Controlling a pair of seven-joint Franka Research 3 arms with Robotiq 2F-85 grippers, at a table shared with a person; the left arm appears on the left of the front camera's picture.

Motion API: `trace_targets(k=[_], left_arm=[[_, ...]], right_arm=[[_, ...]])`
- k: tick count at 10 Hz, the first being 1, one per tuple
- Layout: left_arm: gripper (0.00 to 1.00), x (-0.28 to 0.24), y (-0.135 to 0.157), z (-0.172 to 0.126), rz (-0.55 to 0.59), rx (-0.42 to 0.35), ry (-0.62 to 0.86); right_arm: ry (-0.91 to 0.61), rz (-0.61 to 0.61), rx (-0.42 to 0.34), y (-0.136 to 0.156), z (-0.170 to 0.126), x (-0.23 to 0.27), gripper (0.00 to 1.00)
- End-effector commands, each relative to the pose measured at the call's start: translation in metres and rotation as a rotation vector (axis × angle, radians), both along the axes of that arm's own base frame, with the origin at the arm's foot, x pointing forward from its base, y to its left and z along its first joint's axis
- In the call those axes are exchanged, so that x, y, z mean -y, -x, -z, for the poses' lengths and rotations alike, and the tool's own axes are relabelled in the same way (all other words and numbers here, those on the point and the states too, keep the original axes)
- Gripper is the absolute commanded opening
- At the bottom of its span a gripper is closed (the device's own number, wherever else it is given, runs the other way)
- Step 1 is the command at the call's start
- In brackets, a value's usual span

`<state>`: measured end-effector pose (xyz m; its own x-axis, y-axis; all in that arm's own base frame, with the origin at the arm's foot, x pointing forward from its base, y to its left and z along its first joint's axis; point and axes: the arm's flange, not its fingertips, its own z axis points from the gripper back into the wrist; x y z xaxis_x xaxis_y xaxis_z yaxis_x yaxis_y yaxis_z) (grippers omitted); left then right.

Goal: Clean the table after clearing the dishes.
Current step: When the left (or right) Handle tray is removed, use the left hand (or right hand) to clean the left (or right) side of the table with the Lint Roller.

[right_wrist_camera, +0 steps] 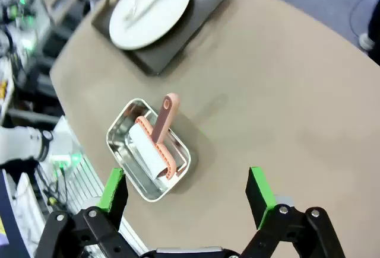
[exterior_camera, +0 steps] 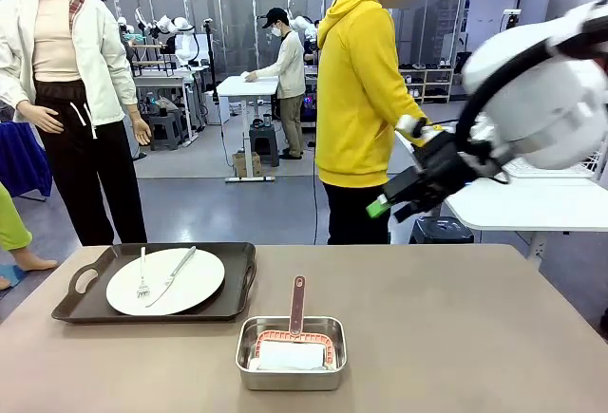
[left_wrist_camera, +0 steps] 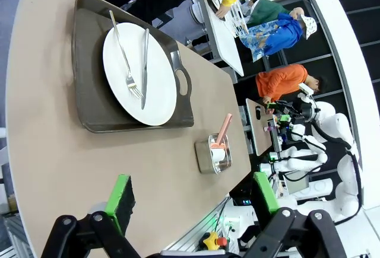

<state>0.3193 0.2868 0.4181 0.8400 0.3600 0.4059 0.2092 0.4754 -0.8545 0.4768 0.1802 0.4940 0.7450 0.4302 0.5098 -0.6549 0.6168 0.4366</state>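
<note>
Glossy grey floor, a white worktable, glass partitions behind.

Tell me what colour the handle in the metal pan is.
Salmon pink handle; clearest in the right wrist view.

Brown table with tray and steel pan

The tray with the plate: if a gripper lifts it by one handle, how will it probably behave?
The tray looks stiff, but lifted by one handle it would likely tilt. The plate looks smooth and may slide. The fork and knife lie loose on it and could slip off.
</note>
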Motion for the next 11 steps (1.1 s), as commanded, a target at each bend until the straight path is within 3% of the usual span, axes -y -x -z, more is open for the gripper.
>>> trace_targets(k=[1, 5, 11], left_arm=[[1.00, -0.002, 0.002, -0.001, 0.003, 0.021, 0.004], [1.00, -0.002, 0.002, -0.001, 0.003, 0.021, 0.004], [1.00, -0.002, 0.002, -0.001, 0.003, 0.021, 0.004]], right_arm=[[0.126, -0.108, 0.032, -0.020, 0.010, -0.046, 1.00], [0.276, -0.366, 0.088, -0.026, 0.049, -0.125, 1.00], [0.247, -0.339, 0.067, -0.020, 0.053, -0.123, 1.00]])
